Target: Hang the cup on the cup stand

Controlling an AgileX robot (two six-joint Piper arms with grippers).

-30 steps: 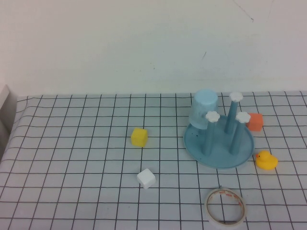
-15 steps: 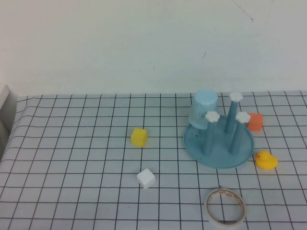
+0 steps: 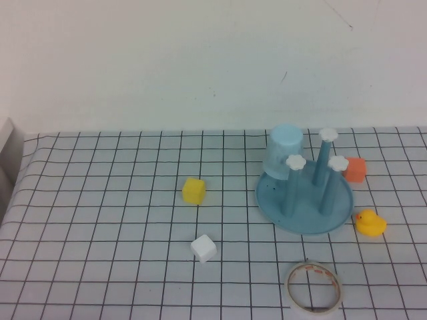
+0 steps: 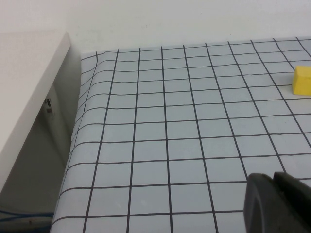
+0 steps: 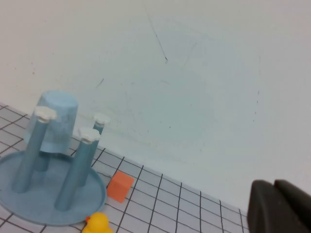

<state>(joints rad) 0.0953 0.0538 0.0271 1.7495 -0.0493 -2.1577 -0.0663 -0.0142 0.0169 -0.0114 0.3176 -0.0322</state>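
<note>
The light blue cup (image 3: 285, 152) sits upside down over the back left peg of the cup stand (image 3: 305, 203), a round blue-grey dish with upright blue pegs and white flower caps. The right wrist view also shows the cup (image 5: 53, 121) on the stand (image 5: 48, 194). Neither arm shows in the high view. My left gripper (image 4: 274, 182) is shut and empty, above the grid cloth near the table's left edge. My right gripper (image 5: 274, 189) is shut and empty, raised off to the right of the stand.
A yellow cube (image 3: 194, 191) and a white cube (image 3: 203, 248) lie left of the stand. An orange cube (image 3: 355, 169) and a yellow duck (image 3: 369, 223) lie to its right. A tape ring (image 3: 313, 287) lies near the front edge. A white ledge (image 4: 24, 92) borders the table's left side.
</note>
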